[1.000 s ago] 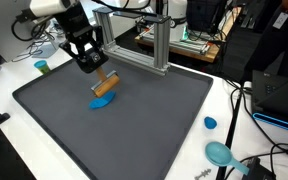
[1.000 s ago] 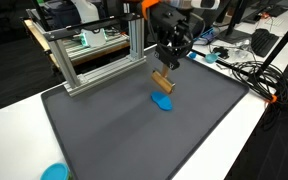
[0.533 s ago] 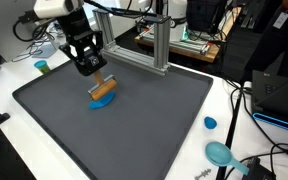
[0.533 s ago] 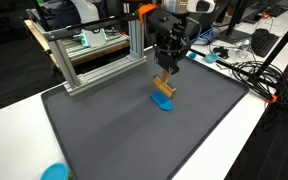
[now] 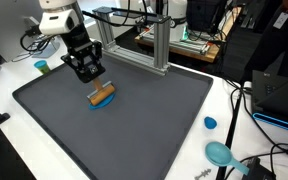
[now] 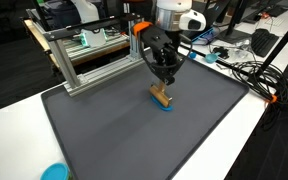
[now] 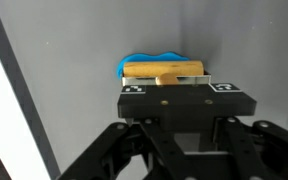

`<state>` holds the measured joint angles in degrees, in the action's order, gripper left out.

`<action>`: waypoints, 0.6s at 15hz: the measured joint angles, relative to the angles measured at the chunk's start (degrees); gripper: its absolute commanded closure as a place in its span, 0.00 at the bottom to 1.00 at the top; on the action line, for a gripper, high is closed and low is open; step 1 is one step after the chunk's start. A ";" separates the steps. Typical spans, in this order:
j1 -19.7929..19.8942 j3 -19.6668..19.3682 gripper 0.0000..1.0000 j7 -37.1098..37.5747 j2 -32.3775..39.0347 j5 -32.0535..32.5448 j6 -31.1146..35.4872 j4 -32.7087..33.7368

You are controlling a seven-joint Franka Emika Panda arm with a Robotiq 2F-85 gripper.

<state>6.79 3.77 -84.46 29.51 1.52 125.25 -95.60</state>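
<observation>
In an exterior view the end effector [image 6: 165, 77] can be seen holding the wooden roller [image 6: 161, 96]. From the wrist camera its own black housing hides the fingertips and the roller's near edge. The roller covers most of the blue piece [image 7: 144, 62], so I can't make out its shape. A blue object [image 6: 54, 172] on the tabletop [image 6: 9, 125] is cut off by the bottom edge. The gear behind the metal frame [image 5: 156, 40] is too small to sort out.
</observation>
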 measured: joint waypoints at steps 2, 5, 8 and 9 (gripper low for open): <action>0.05 0.07 0.78 -0.09 0.15 -0.26 -0.19 0.18; 0.44 0.34 0.78 -1.28 0.45 -1.28 -0.57 0.56; 0.80 0.49 0.78 -2.16 0.89 -2.13 -1.20 1.29; 0.86 0.51 0.78 -2.33 1.11 -2.30 -1.58 1.68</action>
<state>7.65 4.28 -86.79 30.62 -0.78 123.67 -93.93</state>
